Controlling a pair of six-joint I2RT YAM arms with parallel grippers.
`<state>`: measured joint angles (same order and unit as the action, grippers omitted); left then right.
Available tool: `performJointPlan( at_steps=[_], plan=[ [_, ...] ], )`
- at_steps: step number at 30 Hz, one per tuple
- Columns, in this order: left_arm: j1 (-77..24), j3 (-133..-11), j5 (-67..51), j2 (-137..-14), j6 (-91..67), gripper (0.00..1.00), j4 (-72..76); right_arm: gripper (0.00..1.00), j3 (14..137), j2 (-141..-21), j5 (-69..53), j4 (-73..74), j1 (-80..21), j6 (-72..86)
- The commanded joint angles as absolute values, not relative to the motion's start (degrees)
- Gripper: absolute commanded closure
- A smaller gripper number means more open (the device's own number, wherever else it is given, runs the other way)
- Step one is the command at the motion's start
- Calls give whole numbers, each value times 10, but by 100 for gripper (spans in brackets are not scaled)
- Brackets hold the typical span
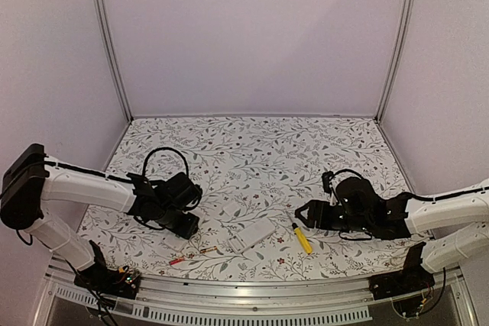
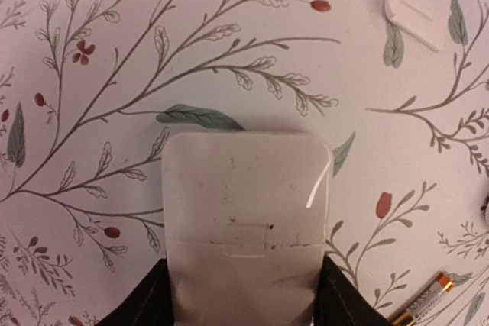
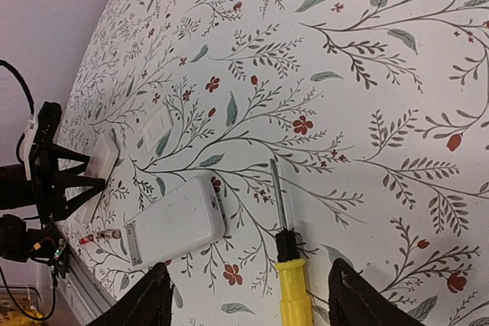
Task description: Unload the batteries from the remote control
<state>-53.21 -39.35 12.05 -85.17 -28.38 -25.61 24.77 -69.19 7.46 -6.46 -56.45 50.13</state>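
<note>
The white remote control lies near the front middle of the table. Two batteries rest on the table to its left, and one shows red-orange with a gold end. My left gripper is shut on a thin white panel with a seam across it; both fingers press its sides. My right gripper is open, hovering low over the table right of the remote, holding nothing.
A yellow-handled screwdriver lies loose on the table below my right fingers, touching neither. A small ribbed white cover lies behind the remote. Walls close in the table at the back and sides, and a metal rail runs along the front.
</note>
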Motion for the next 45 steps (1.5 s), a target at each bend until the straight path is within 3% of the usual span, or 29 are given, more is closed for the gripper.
performJointPlan(
  at_steps=[1,8,15,25,31,45],
  plan=[
    [-541,-420,137,-843,-267,59,-252,28,275,-671,73,-48,-562,485],
    [-542,-494,88,-806,-145,62,-205,12,357,-700,-9,-36,-562,432],
    [-559,-591,-24,-833,-4,63,-177,12,452,-766,-81,-46,-576,414],
    [-579,-581,-25,-858,75,64,-124,14,478,-798,-90,-69,-594,463],
    [-596,-568,-36,-852,76,64,-113,22,475,-813,-72,-71,-598,478],
    [-618,-569,-46,-866,73,68,-115,61,527,-875,39,-1,-617,484]
  ],
)
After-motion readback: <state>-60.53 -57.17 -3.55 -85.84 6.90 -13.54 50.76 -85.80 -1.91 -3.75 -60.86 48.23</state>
